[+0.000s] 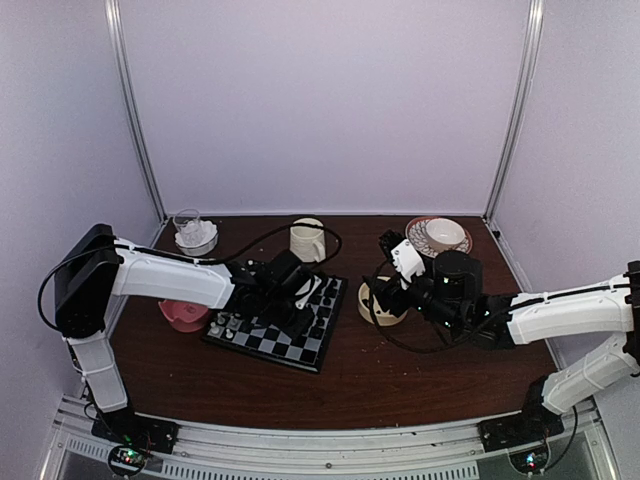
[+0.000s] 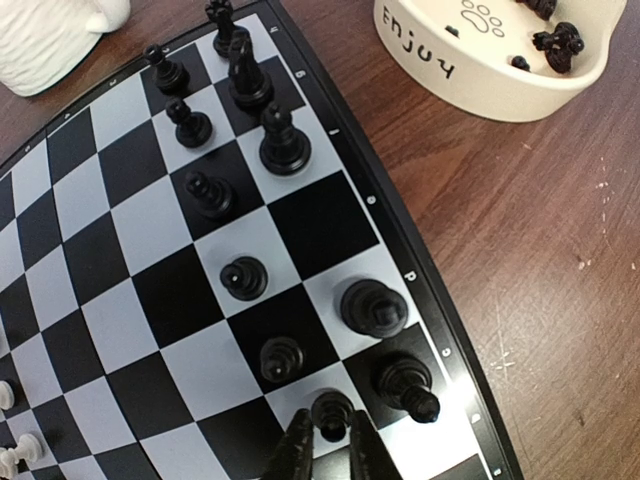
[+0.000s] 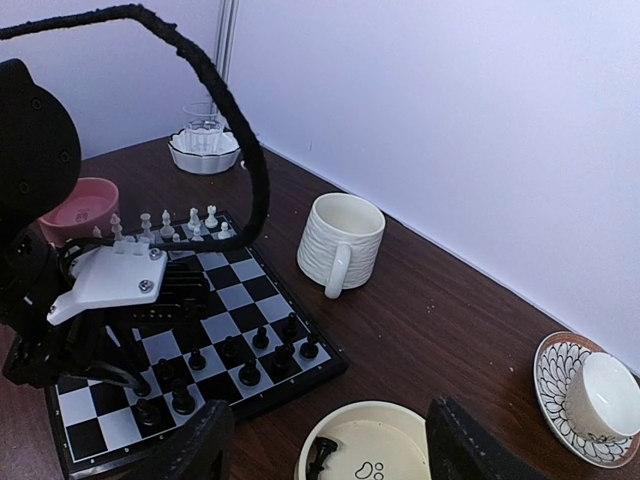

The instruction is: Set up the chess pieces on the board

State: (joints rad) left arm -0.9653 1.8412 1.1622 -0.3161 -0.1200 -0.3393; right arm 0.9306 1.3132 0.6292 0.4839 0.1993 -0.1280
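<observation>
The board (image 1: 283, 342) lies at centre left. In the left wrist view the board (image 2: 110, 320) has several black pieces (image 2: 283, 140) standing in two rows along its right edge. My left gripper (image 2: 328, 420) is part open around a black pawn (image 2: 331, 405) that stands on a pale square in the inner row. White pieces (image 1: 228, 324) stand at the board's other end. My right gripper (image 3: 330, 455) is open wide above a cream bowl (image 3: 385, 445) that holds a few black pieces (image 2: 556, 40).
A ribbed cream mug (image 1: 307, 240) stands behind the board. A pink bowl (image 1: 183, 315) sits left of it. A glass dish (image 1: 195, 235) is at back left, a cup on a patterned saucer (image 1: 440, 235) at back right. The cream bowl (image 1: 382, 305) is right of the board.
</observation>
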